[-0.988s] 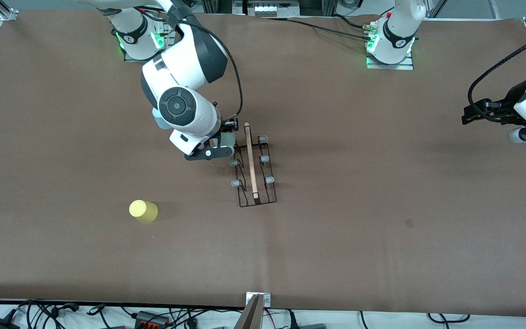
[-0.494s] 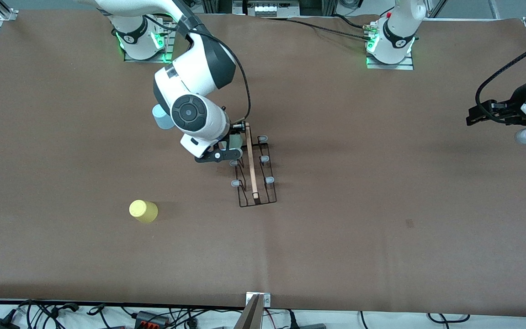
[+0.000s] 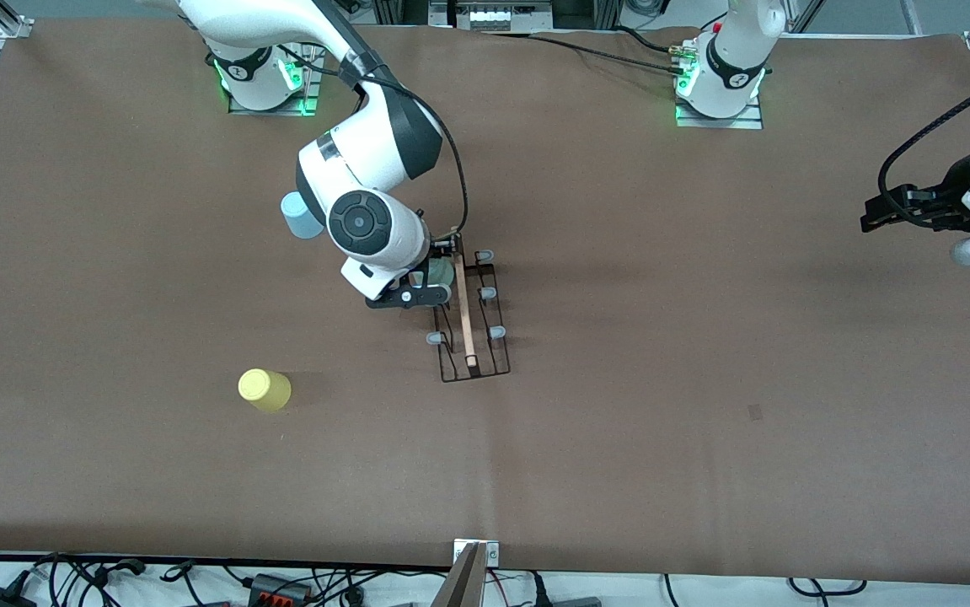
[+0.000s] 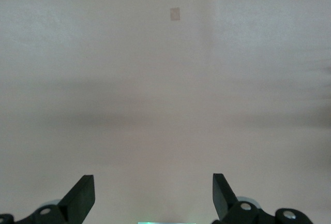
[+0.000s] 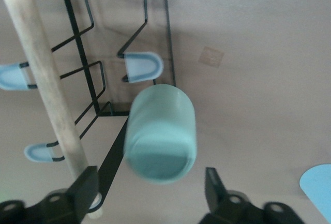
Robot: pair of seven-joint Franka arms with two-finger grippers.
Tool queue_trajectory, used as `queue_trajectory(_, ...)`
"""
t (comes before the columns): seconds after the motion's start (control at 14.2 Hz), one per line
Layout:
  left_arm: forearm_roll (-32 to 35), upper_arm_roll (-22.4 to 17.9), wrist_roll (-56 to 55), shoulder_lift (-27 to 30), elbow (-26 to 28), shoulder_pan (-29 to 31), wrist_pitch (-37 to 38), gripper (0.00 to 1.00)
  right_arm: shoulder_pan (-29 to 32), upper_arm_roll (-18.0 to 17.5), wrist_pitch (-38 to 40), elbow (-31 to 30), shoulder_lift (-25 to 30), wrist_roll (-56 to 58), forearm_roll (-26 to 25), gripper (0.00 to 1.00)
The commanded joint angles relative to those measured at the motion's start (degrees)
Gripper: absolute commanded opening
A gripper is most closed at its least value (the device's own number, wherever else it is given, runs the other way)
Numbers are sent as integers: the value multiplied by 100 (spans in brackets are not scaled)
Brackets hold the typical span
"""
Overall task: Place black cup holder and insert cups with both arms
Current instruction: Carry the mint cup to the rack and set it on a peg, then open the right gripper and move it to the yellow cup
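Right gripper (image 5: 147, 185) open around green cup (image 5: 160, 133)

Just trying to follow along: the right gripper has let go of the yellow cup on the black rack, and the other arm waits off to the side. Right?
Not quite. The cup between the right gripper's open fingers is pale green, as the right wrist view shows. It sits on the black rack. The yellow cup stands apart on the table. The left gripper does wait, open.
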State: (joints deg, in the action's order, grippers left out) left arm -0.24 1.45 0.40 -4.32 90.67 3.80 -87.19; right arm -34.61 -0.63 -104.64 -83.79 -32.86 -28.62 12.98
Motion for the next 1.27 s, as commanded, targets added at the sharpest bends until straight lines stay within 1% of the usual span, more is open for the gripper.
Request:
queue_trajectory(0.0,-99,4,57,45,39,42,-44,100,33,45,111,152,95,-415,20,100)
queue_trajectory(0.07,-99,13,57,45,39,42,-44,100,33,150,102,187,226,-529,-41,100)
queue_trajectory(0.14,-108,13,57,45,39,42,-44,100,-1,377,111,248,263,-539,-198,100)
queue_trajectory(0.28,-108,13,57,45,39,42,-44,100,24,913,76,354,272,-592,-524,100)
queue_trajectory(0.35,-108,30,57,45,39,42,-44,100,59,1246,23,354,263,-609,-568,100)
queue_trajectory(0.42,-108,30,57,45,39,42,-35,100,138,1580,-116,389,185,-540,-569,100)
queue_trajectory(0.49,-108,39,57,45,39,42,-44,100,217,1670,-483,415,27,-513,-586,100)
queue_trajectory(0.56,-108,39,57,45,39,42,-35,100,392,1680,-870,416,-96,-400,-604,100)
queue_trajectory(0.71,-108,31,57,45,39,42,-35,100,761,1671,-1250,416,-316,-14,-595,100)
queue_trajectory(0.92,-108,39,57,45,39,42,-35,100,1236,1654,-1427,442,-633,1337,-534,100)
queue_trajectory(1.13,-99,30,57,45,39,42,-35,100,1456,1610,-1436,460,-879,1684,-438,100)
queue_trajectory(1.2,-99,30,57,45,39,42,-35,100,1518,1566,-1445,460,-967,1737,-211,100)
